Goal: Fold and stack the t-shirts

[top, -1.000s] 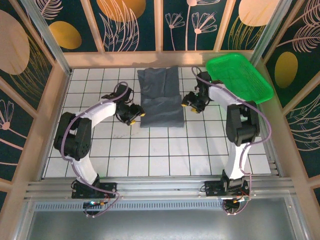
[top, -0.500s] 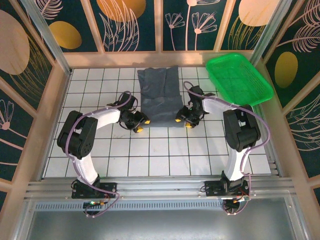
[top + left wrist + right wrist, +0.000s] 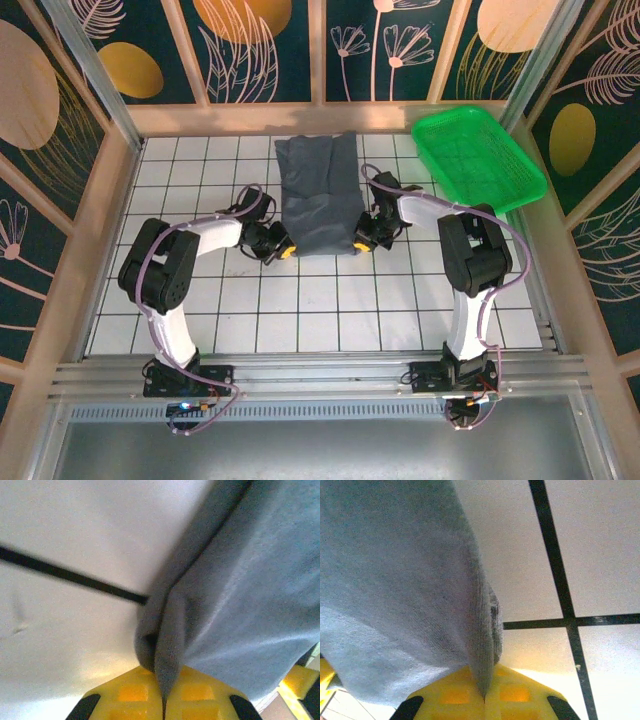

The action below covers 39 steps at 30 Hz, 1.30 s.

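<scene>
Where leaf-patterned walls point(image 3: 262, 48) ring the tiled table point(image 3: 300, 300), left hand point(image 3: 284, 251) and right hand point(image 3: 362, 243) pinch the t-shirt point(image 3: 318, 190).

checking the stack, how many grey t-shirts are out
1: a dark slate-grey cloth t-shirt at far centre, its near corners pinched by the left gripper and right gripper; others may hide underneath.

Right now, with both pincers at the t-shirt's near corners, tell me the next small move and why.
Probably raise both together a little, to start folding the near edge toward the far one. The left pincer and the right pincer are each shut on a near corner of the t-shirt, which lies flat.
</scene>
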### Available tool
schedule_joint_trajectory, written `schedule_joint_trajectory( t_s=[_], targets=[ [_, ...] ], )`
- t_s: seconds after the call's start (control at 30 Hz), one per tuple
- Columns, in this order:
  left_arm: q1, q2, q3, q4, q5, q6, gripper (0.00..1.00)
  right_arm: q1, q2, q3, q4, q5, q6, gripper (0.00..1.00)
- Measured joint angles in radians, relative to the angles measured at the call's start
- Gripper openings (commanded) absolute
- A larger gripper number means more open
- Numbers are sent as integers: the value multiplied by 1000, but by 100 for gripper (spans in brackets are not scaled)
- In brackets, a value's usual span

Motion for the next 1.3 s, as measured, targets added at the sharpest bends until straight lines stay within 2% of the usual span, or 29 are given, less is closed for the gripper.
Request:
schedule_joint_trajectory(
  t_s=[0.23, 0.43, 0.6, 0.73, 0.93, 1.07, 1.3],
  targets=[
    [0, -132, -175, 18, 27, 25, 0, 57, -12, 13, -90, 13, -108, 0],
    [0, -283, -275, -54, 57, 62, 0, 130, -171, -116, -155, -31, -151, 0],
    [0, -452, -297, -142, 71, 78, 0, 147, -317, -123, -210, -69, -127, 0],
    [0, -556, -257, -151, 46, 72, 0, 143, -339, -47, -238, -58, -87, 0],
    [17, -566, -95, -135, -18, 56, 0, 74, -288, 139, -267, -46, -43, 0],
    [47, -553, -51, -81, -43, 2, 0, 24, -222, 243, -282, -58, -16, 0],
    [71, -370, 64, 37, -43, -84, 0, -36, -21, 502, -298, -95, 30, 0]
  ],
)
